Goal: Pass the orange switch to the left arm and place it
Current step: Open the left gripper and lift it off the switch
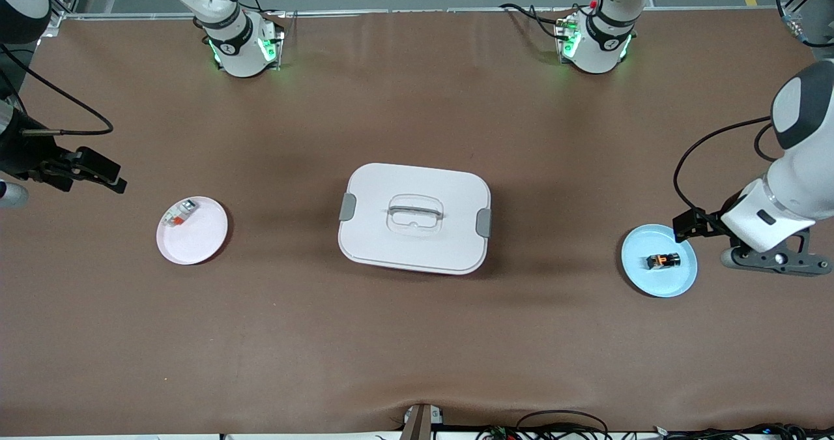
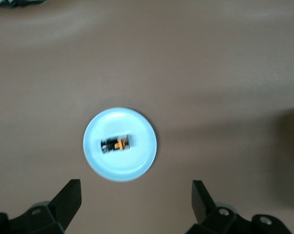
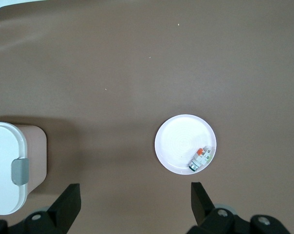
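The orange switch (image 1: pixel 663 261), a tiny black block with an orange face, lies on a light blue plate (image 1: pixel 677 282) toward the left arm's end of the table. In the left wrist view the switch (image 2: pixel 115 144) sits in the middle of the plate (image 2: pixel 137 163). My left gripper (image 1: pixel 692 223) hangs open and empty in the air over the plate's edge; it also shows in the left wrist view (image 2: pixel 136 191). My right gripper (image 1: pixel 104 174) is open and empty, up over the right arm's end of the table; it also shows in the right wrist view (image 3: pixel 135 192). The white box (image 1: pixel 414 218) stands mid-table between the plates.
A pink plate (image 1: pixel 195 241) toward the right arm's end holds a small whitish-grey component with a red-orange patch (image 1: pixel 180 213); both show in the right wrist view, the plate (image 3: pixel 178 141) and the component (image 3: pixel 201 157). The box corner with a grey clip (image 3: pixel 19 171) shows there too.
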Controlling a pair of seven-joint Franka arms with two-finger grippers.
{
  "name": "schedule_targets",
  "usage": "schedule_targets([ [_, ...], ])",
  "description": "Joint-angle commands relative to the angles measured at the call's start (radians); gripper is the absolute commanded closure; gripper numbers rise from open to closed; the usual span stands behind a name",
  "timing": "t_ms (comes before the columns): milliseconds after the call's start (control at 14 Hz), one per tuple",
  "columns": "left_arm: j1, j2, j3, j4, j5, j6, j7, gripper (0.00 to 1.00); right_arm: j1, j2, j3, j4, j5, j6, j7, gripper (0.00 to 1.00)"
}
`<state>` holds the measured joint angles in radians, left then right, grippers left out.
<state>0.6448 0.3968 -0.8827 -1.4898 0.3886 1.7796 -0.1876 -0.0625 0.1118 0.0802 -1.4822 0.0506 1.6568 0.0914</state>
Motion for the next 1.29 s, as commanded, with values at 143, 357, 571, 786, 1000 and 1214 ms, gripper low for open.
schedule_targets([
  [143, 0.01, -0.105, -0.005, 0.016, -0.02, -0.112, -0.089, 0.0, -0.017, 0.0, 0.013, 0.02, -0.02, -0.014, 0.007, 0.0],
  [357, 0.01, -0.11, -0.005, 0.072, -0.03, -0.176, -0.076, 0.0, -0.03, -0.021, 0.013, 0.007, -0.018, -0.017, 0.007, 0.0],
  [571, -0.003, -0.134, 0.033, 0.106, -0.141, -0.201, -0.073, 0.0, -0.048, -0.067, 0.013, -0.045, -0.017, -0.015, 0.01, 0.0],
  [786, -0.213, -0.249, 0.357, 0.105, -0.311, -0.213, -0.047, 0.0, -0.053, -0.103, 0.013, -0.087, -0.017, -0.005, 0.008, 0.0],
  [1000, -0.489, -0.314, 0.71, 0.097, -0.395, -0.285, -0.01, 0.0, -0.053, -0.126, 0.013, -0.093, -0.015, -0.014, -0.001, 0.0],
  [1214, -0.559, -0.38, 0.783, 0.051, -0.395, -0.342, -0.004, 0.0, -0.059, -0.153, 0.013, -0.105, -0.015, -0.022, -0.002, 0.0],
])
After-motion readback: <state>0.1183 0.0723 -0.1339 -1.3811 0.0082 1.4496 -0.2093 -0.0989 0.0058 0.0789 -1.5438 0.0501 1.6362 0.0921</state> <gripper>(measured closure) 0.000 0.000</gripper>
